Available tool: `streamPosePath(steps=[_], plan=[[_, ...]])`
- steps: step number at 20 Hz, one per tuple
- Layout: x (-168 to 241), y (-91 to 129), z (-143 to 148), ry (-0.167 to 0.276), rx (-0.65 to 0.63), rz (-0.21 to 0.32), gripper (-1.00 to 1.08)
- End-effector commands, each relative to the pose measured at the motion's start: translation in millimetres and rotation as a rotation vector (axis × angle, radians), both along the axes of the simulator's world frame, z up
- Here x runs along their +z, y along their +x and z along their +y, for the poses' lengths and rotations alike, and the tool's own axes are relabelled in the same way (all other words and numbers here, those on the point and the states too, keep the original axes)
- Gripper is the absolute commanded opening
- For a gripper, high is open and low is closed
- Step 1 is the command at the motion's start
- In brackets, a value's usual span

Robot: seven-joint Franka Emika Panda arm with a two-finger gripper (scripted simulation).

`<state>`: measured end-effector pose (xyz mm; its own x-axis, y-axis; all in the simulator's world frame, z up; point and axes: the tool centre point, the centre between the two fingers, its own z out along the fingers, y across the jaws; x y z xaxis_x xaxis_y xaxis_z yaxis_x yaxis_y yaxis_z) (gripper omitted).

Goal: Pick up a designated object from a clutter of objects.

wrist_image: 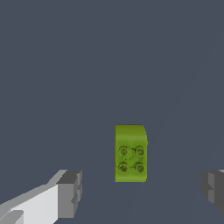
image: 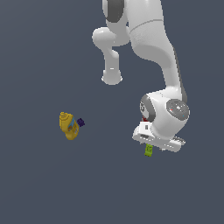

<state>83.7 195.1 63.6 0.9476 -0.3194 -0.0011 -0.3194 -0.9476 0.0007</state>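
Gripper [wrist_image: 142, 192] is spread wide and empty above the lime-green block [wrist_image: 131, 153]; centre the block between the fingers [wrist_image: 70, 194], then descend vertically before closing.

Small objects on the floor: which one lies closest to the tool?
The lime-green block, between the open tool fingers. The yellow bottle and purple cube lie far off together.

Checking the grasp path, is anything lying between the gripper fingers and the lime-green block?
No. In the wrist view the lime-green block sits between the open gripper's fingers, with only bare floor on either side.
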Motion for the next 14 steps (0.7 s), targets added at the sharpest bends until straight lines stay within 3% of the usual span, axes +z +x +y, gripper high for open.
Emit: streamPosePath(steps=[1, 14], plan=[[0, 0, 0, 0.000, 0.000, 0.000, 1.00], [-46, -1, 0, 0.000, -0.003, -0.001, 1.00]])
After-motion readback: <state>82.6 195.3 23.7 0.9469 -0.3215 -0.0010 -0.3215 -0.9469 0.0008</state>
